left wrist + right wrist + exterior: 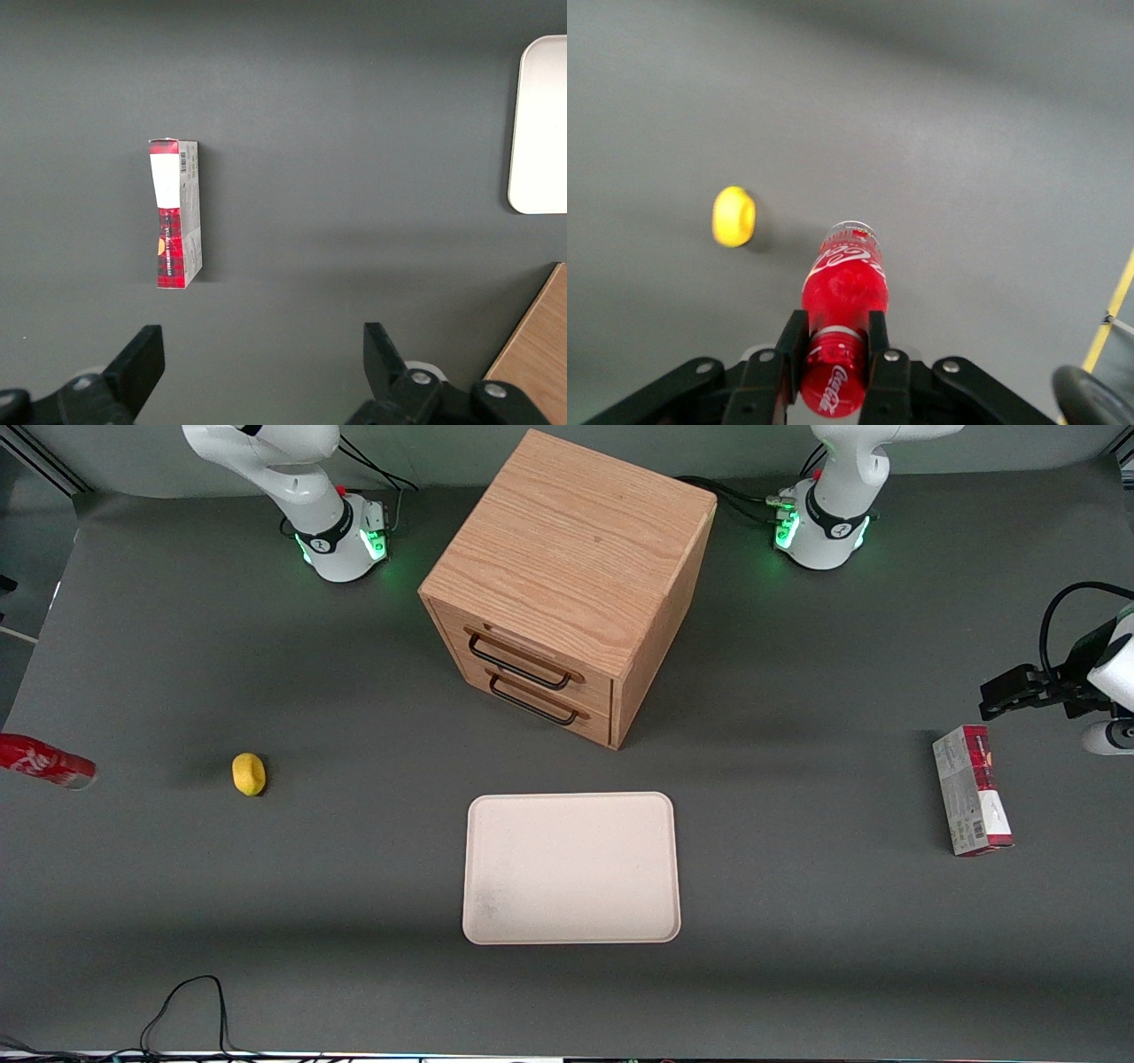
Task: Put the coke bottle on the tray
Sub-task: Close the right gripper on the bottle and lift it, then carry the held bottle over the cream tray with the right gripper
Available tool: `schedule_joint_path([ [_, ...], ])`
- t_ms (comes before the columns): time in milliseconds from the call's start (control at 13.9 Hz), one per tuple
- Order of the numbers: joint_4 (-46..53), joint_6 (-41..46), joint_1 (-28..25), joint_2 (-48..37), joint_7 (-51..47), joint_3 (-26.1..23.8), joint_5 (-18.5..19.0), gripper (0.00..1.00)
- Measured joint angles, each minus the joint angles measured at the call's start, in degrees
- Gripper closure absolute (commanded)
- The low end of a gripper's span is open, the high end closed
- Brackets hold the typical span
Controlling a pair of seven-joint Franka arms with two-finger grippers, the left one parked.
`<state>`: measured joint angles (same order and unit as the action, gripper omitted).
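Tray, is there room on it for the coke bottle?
Yes. The tray is bare, rim to rim. The mat between it and the lemon is open too. The gripper has its jaws shut on the coke bottle, at the working arm's end.

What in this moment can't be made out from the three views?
- The coke bottle: the front view's edge cuts off its cap end.
- The gripper, shut on the bottle's neck: outside the front view, seen only from the right wrist camera.
- How high the bottle is lifted off the table: neither view settles it.
- The tray: the left wrist view's edge shows only a strip.
- Carton: its print is too small to read.
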<state>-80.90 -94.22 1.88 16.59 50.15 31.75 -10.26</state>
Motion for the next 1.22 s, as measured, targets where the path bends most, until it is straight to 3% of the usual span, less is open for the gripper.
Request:
schedule_joint_path([
  [287, 14.65, 14.39, 0.18, -0.71, 0.0, 0.19, 0.03, 1.0],
  [647, 20.28, 17.7, -2.46, -0.01, -1.49, -2.95, -0.09, 1.0],
  [1006, 24.52, 15.66, -8.65, 6.06, -22.22, -17.67, -0.04, 1.0],
  [1222, 28.73, 14.44, -16.05, 11.34, -35.05, -19.37, 0.55, 1.0],
])
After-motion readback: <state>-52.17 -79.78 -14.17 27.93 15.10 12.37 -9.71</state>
